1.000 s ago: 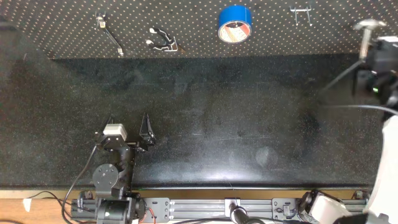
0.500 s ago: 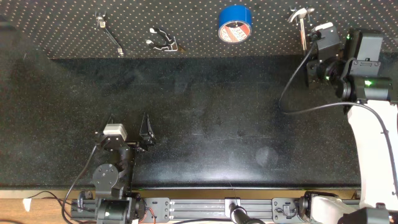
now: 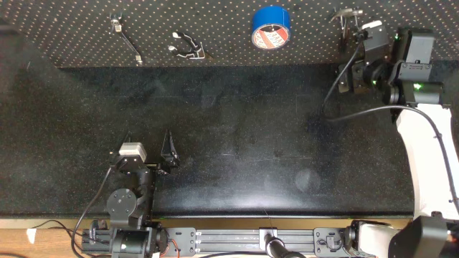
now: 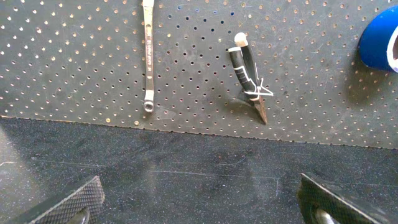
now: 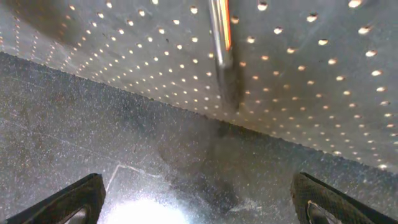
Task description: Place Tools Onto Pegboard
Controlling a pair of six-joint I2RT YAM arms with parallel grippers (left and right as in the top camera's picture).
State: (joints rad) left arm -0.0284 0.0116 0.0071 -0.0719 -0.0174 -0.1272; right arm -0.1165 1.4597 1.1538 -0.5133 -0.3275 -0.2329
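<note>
black pads of the right gripper (image 5: 199,196) stand wide apart, holding nothing, just in front of the pegboard (image 5: 323,93), where we see the metal tool (image 5: 221,56) hanging (its shaft upright). the left gripper (image 4: 199,199) is spread too, well back from the wrench (image 4: 148,56), pliers (image 4: 249,78) and blue tape (image 4: 379,43).

Nothing legible anywhere at this moment. The blue tape roll (image 3: 271,27) hanging on the pegboard (image 3: 215,21) carries reddish print on its inner core, but it is far too small to read.
</note>
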